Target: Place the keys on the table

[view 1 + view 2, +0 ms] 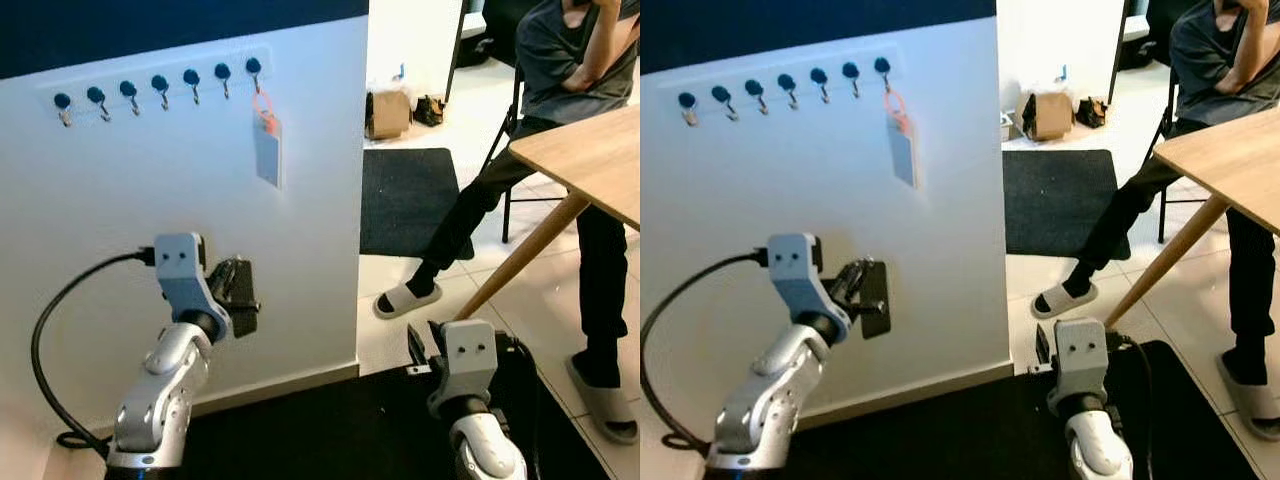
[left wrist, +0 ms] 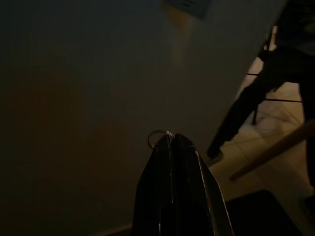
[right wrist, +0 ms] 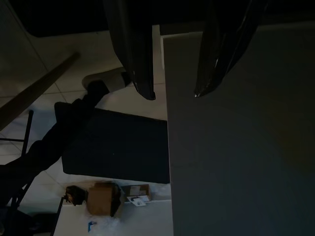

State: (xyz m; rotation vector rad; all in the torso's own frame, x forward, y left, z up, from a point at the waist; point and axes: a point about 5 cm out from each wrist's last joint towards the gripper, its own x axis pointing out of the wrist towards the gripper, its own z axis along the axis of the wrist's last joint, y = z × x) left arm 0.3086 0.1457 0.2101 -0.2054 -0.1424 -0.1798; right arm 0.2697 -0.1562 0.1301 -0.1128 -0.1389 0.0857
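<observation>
The keys point(image 1: 266, 140) are at the left gripper's fingertips; another item hangs on the white wall point(image 1: 120, 200), off the last hook at the right end of a row of dark-knobbed hooks point(image 1: 158, 88): an orange loop with a pale grey tag under it, close to the wall's right edge. They're not on the table point(image 1: 590, 160), which is the light wooden one poking in at the right, well apart from the wall.

The left gripper point(image 1: 240, 297) is raised against the wall, well below the hooks and off to the left of the orange loop. In the left wrist view its fingers point(image 2: 177, 162) are pressed together, with a small metal ring point(image 2: 157, 137) showing right at the tips; too dark to tell if the ring is actually pinched. The right gripper point(image 3: 172, 93) sits low by the wall's right corner, fingers spread apart, nothing in them.

Stuff between the wall and the table: a person point(image 1: 570, 70) sitting in a chair behind the table, legs stretched out in slippers point(image 1: 405, 298) beside the slanted table leg point(image 1: 520, 255). A dark mat point(image 1: 405, 200) covers the tiled floor behind, and a cardboard box point(image 1: 388, 112) stands farther back.
</observation>
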